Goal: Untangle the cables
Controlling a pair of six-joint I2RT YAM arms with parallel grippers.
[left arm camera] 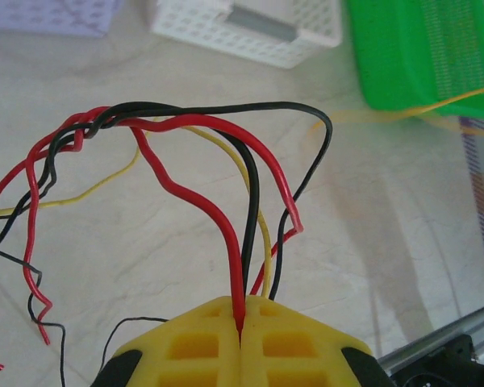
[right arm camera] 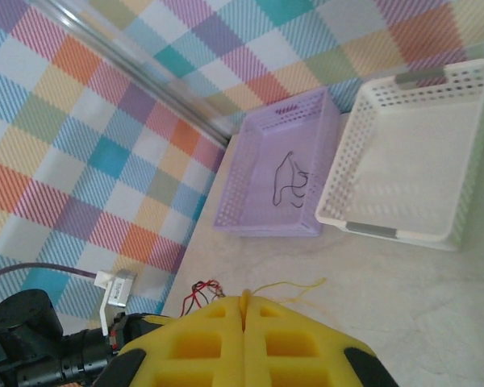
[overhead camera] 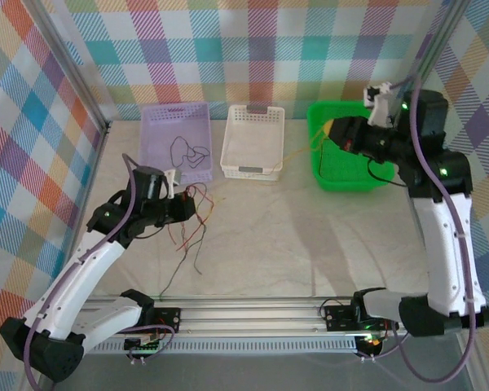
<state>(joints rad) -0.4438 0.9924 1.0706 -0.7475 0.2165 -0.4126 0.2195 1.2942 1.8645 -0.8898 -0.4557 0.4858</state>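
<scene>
The cables [overhead camera: 191, 224] are a tangle of thin red, black and yellow strands hanging over the table at left. My left gripper [overhead camera: 187, 205] is shut on them. In the left wrist view a red cable [left arm camera: 226, 218] runs straight into the closed jaws of the left gripper [left arm camera: 240, 321], with black and yellow strands [left arm camera: 262, 234] just behind it. My right gripper [overhead camera: 331, 130] hovers over the green basket [overhead camera: 350, 179], shut on a yellow cable [overhead camera: 297, 148] that stretches left toward the bunch. That yellow cable [right arm camera: 294, 284] leaves the tip of the right gripper [right arm camera: 244, 300].
A purple basket [overhead camera: 159, 122] at the back left holds one loose black cable [overhead camera: 189, 152]. A white basket [overhead camera: 253, 118] stands between it and the green one. Checked walls and metal posts close in the sides and back; a rail [overhead camera: 253, 314] runs along the near edge.
</scene>
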